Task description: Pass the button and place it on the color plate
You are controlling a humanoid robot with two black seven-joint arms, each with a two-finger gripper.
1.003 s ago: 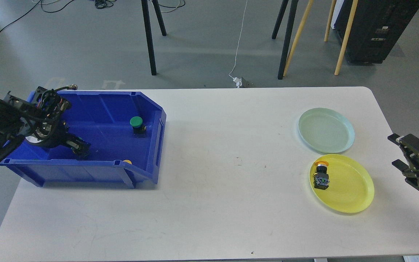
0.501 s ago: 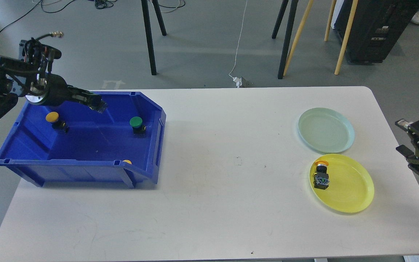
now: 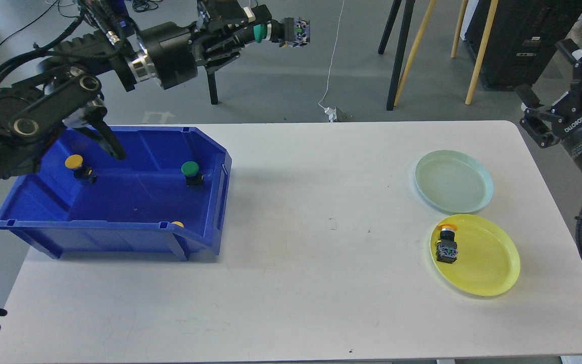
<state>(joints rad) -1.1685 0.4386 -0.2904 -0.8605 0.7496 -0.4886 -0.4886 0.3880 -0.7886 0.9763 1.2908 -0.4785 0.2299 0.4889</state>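
My left gripper (image 3: pixel 256 29) is raised high above the floor behind the table's far edge. It is shut on a green-capped button (image 3: pixel 291 31) that sticks out to the right. A blue bin (image 3: pixel 205 242) on the table's left holds a green button (image 3: pixel 190 172), a yellow button (image 3: pixel 75 163) and another yellow one (image 3: pixel 178 224) at its front wall. A pale green plate (image 3: pixel 453 181) lies empty at the right. A yellow plate (image 3: pixel 488 260) in front of it holds an orange-capped button (image 3: pixel 445 243). My right gripper (image 3: pixel 546 72) is open and empty, raised beyond the table's right edge.
The white table (image 3: pixel 311 242) spans the view. Black and wooden stand legs (image 3: pixel 397 55) stand on the floor behind it, near a dark cabinet (image 3: pixel 518 40). A white cable (image 3: pixel 332 60) runs down to a plug by the table's far edge.
My left arm has swung up and to the right out of the bin, now gripping a green button. My right gripper has risen from beside the yellow plate to well above the table's right edge.
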